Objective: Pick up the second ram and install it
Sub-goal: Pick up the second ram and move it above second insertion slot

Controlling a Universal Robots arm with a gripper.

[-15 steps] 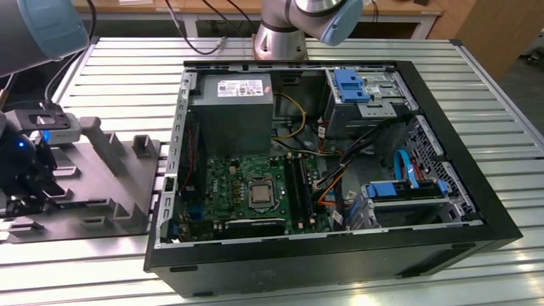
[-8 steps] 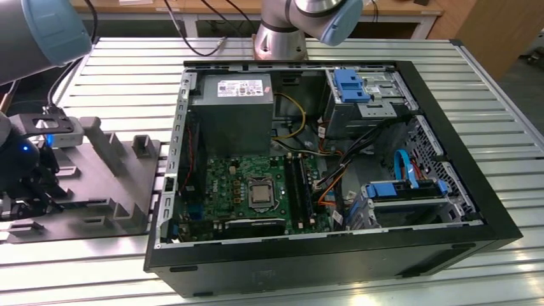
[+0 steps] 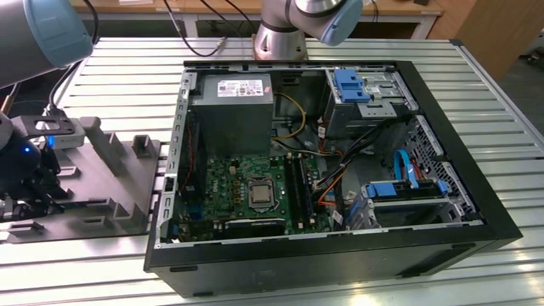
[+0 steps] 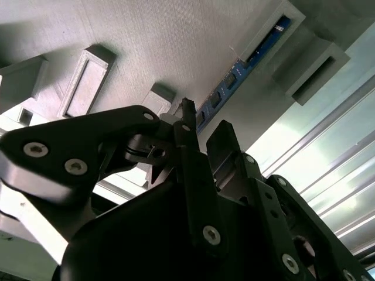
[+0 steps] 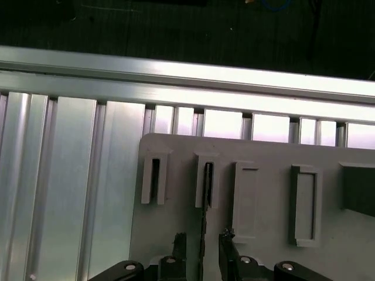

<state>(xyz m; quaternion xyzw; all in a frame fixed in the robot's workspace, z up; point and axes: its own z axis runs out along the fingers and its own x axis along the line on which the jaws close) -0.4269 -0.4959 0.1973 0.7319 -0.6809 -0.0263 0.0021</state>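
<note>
I see the gripper (image 5: pixel 203 239) low over the grey fixture plate (image 5: pixel 269 234). Fingers (image 5: pixel 179 241) are parted, one on either side of the second ram (image 5: pixel 203 225), with a gap on each side; nothing gripped. The ram stands on its thin edge, one end in the second raised slot holder from the plate's rounded corner. Board is bluish-green with dark chips. A neighbouring holder (image 5: pixel 153 181) stands just beside it. Plate: matte, fine layered ridges, rectangular blocks. It lies on the slatted aluminium table (image 3: pixel 127 83), toward the exterior view's left, just beside the open black computer case (image 3: pixel 340 268)
</note>
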